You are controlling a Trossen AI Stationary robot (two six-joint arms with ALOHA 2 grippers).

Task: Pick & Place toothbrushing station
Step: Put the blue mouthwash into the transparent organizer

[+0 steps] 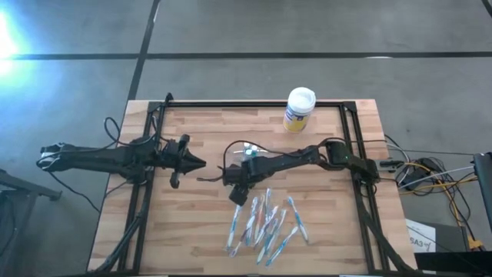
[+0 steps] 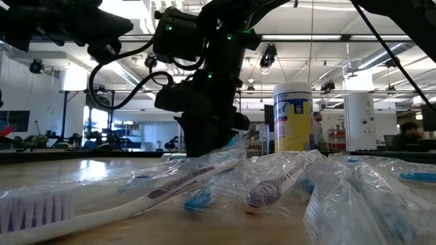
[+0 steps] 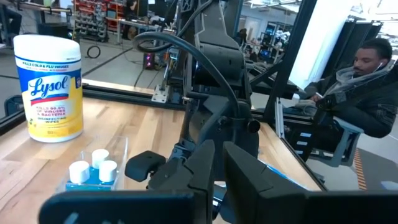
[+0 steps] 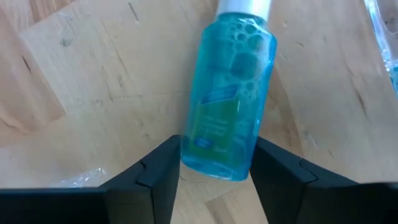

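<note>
Centrally, the right gripper [image 4: 214, 171] hung low over the table [image 1: 200, 223], its fingers [image 4: 155, 171] apart on either side of the base of a blue bottle [image 4: 229, 118] lying flat; contact could not be confirmed. Beside it, the toothbrushing station [image 3: 118, 152], a clear holder, contained white-capped bottles [image 3: 93, 168]. The left gripper [image 1: 201, 163] hovered alongside, fingers together, empty.

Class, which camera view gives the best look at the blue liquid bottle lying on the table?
The right wrist view: the blue bottle fills it, lying between the right hand's fingers, label and bubbles visible. The left wrist view shows only other white-capped bottles; in the high and low views the arm hides it.
</note>
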